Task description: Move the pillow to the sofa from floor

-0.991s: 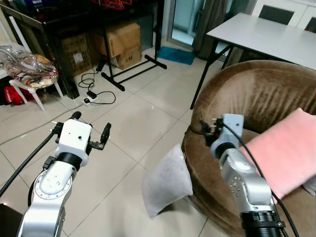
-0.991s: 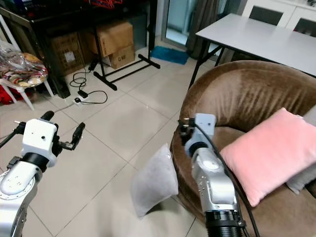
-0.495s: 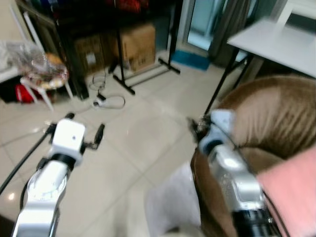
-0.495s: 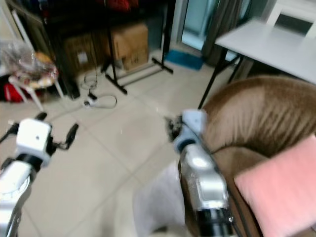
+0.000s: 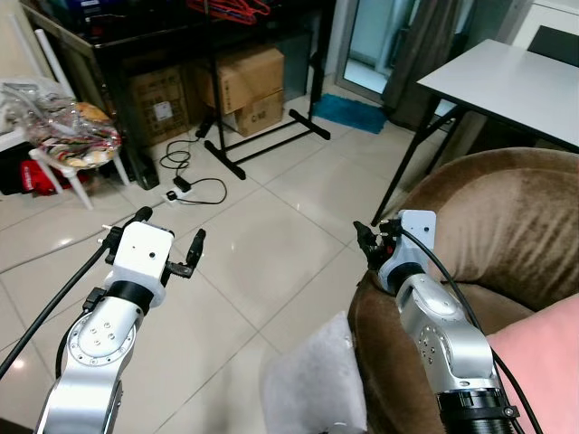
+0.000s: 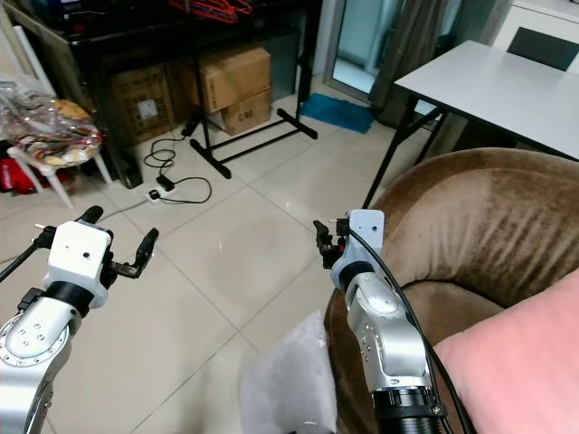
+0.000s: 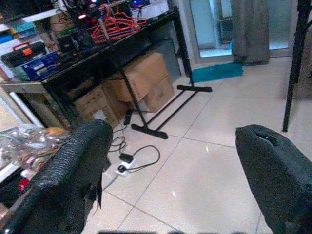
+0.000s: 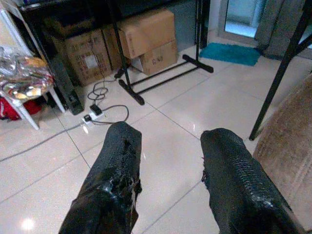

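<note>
We see the soft grey pillow (image 5: 312,384) on the pale tiled floor (image 5: 271,226), leaning against the brown velvet sofa's (image 5: 507,235) outer edge. Our left pincer (image 5: 168,244) and right pincer (image 6: 323,242) hover above open tiles, fingers apart, holding nothing. A pink cushion (image 6: 516,362) lies on the sofa seat.

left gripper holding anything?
No. In the left wrist view the left gripper has its jaws wide apart with bare floor tiles between them; the grey pillow lies on the floor.
</note>
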You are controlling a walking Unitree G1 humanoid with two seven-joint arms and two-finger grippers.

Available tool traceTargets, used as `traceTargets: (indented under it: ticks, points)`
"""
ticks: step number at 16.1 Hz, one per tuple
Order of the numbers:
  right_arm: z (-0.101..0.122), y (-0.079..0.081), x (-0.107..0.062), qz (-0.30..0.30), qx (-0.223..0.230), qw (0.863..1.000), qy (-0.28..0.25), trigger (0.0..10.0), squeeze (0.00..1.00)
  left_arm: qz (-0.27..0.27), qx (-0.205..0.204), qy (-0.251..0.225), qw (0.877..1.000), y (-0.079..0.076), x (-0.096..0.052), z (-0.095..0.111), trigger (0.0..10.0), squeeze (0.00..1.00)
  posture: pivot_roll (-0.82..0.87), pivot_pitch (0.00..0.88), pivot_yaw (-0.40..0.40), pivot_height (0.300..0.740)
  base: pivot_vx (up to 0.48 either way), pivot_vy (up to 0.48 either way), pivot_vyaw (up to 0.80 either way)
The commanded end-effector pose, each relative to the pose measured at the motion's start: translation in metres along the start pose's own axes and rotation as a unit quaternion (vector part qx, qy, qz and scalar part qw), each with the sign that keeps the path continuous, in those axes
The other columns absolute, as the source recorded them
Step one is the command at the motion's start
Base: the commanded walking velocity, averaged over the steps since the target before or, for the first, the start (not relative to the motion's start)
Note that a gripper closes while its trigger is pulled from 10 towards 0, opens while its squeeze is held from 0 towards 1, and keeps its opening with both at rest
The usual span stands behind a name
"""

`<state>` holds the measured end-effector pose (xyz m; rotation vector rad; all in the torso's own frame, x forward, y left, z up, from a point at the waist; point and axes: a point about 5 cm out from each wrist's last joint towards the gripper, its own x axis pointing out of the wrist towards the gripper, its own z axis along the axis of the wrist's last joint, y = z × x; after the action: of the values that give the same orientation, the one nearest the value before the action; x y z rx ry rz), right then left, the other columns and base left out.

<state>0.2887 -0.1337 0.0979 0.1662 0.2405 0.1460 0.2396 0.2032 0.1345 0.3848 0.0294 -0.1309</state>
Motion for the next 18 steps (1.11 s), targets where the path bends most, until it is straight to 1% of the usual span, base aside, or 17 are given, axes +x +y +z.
traceTargets:
  ticks: [1, 12, 15, 18]
  points:
    - [-0.0033, -0.0058, -0.0022, -0.006, 0.003, 1.000, 0.002, 10.0, 0.00, 0.003, 0.005, 0.001, 1.000, 0.0006, -0.0012, -0.0017, 10.0, 0.00, -0.05, 0.000, -0.034, 0.675, 0.000, 0.000, 0.00]
    - [-0.0043, -0.0023, 0.0005, -0.003, -0.002, 1.000, 0.006, 10.0, 0.00, 0.017, 0.003, 0.003, 1.000, 0.0025, 0.0001, -0.0030, 10.0, 0.00, -0.05, 0.000, -0.041, 0.580, 0.000, 0.000, 0.00]
    - [-0.0030, -0.0023, 0.0020, -0.009, -0.010, 1.000, 0.005, 10.0, 0.00, 0.021, 0.002, 0.002, 1.000, 0.0032, 0.0018, -0.0028, 10.0, 0.00, -0.05, 0.000, -0.043, 0.556, 0.000, 0.000, 0.00]
    - [-0.0031, -0.0022, 0.0029, -0.010, -0.015, 1.000, 0.006, 10.0, 0.00, 0.017, -0.006, -0.003, 1.000, 0.0032, 0.0016, -0.0021, 10.0, 0.00, -0.05, 0.000, -0.043, 0.556, 0.000, 0.000, 0.00]
